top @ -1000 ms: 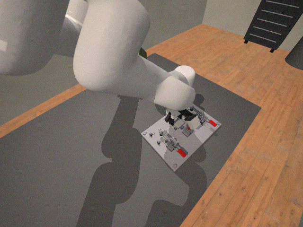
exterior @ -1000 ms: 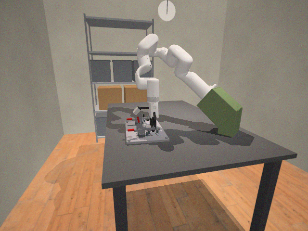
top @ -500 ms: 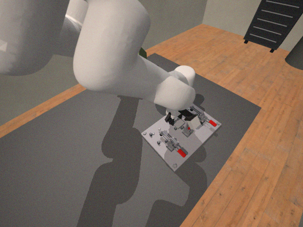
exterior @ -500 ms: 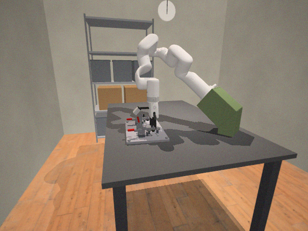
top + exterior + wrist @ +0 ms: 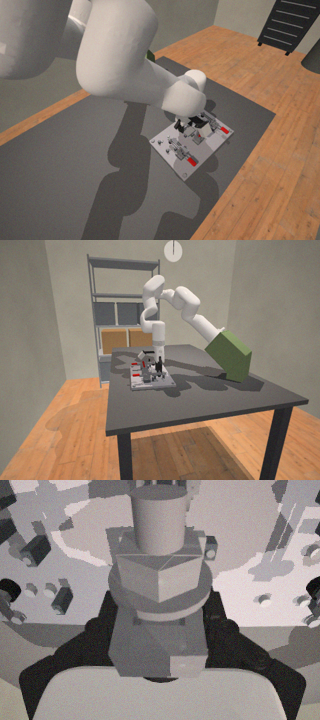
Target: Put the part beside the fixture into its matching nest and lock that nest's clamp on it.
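1. Near the counter's right-hand edge in the top view, the fixture plate lies on the counter; the gripper is over its middle, beside the grey part.
2. Toward the counter's left edge, the exterior view shows two red handles lying low and the middle red handle raised. The part's contact with its pads cannot be told.
3. Over the fixture plate in the wrist view, the claw is closed on the part, black fingers at both sides; a round clamp spindle overlaps it.
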Tool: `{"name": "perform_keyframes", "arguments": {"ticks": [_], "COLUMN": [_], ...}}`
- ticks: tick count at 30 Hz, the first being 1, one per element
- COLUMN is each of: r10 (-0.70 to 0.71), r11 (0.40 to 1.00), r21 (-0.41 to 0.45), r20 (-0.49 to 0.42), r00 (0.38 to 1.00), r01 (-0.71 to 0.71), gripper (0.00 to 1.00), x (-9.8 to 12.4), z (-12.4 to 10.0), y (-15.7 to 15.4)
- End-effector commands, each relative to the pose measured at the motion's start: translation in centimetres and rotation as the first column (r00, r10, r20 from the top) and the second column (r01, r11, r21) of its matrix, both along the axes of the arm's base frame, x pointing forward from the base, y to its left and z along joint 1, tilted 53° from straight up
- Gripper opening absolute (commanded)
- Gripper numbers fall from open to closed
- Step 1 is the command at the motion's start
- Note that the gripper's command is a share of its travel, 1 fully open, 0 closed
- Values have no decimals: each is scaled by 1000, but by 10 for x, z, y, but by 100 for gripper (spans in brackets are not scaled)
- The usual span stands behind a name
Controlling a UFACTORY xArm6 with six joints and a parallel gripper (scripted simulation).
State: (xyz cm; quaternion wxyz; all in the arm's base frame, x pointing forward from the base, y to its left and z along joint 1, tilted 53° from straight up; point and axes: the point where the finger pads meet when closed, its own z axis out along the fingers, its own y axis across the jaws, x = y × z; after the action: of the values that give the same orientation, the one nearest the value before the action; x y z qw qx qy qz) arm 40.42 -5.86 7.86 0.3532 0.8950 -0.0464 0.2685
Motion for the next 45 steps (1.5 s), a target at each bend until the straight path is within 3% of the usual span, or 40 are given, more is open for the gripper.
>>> {"name": "perform_keyframes", "arguments": {"ticks": [1,15,16,45], "r10": [1,1,1,1], "r11": [1000,1000,1000,1000], "r21": [1,1,1,1], "r20": [1,1,1,1], "r00": [1000,1000,1000,1000], "r01": [-1,-1,-1,-1], "gripper": [0,0,100,100], "x": [1,1,1,1], "z": [1,1,1,1], "y": [0,0,0,0]}}
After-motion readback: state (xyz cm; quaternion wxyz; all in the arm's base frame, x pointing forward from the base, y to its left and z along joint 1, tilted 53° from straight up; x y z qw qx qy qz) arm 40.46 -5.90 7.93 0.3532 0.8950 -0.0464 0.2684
